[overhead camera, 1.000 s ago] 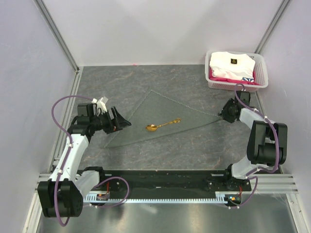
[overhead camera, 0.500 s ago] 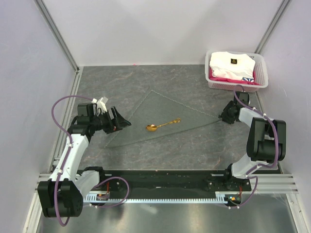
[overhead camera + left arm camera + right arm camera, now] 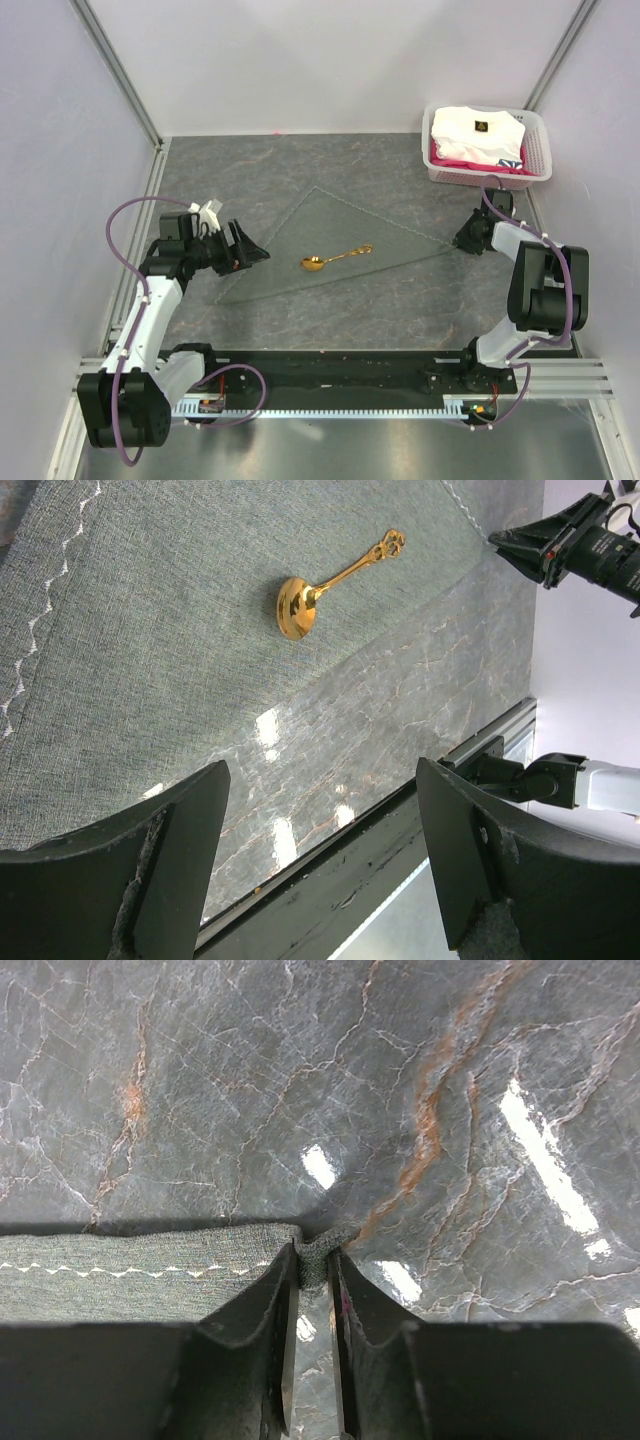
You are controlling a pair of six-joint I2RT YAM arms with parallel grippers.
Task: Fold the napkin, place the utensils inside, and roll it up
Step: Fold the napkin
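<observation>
Pinching gripper: our right gripper (image 3: 312, 1260) has its jaws nipped on the right corner of the thin grey-green cloth napkin (image 3: 330, 232).
Napkin: we see it lying as a flat triangle in the middle of the grey marbled tabletop (image 3: 300, 165).
Spoon: the small shiny gold metal spoon (image 3: 335, 580) rests on the napkin's middle, bowl toward the left edge.
Left gripper (image 3: 320, 780): jaws spread wide, hovering over the napkin's left corner.

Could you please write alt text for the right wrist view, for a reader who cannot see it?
The right gripper pinches a corner of the grey-green napkin between its fingers. The napkin, edged with pale zigzag stitching, lies flat at the lower left on a dark marbled tabletop with glare spots.
</observation>
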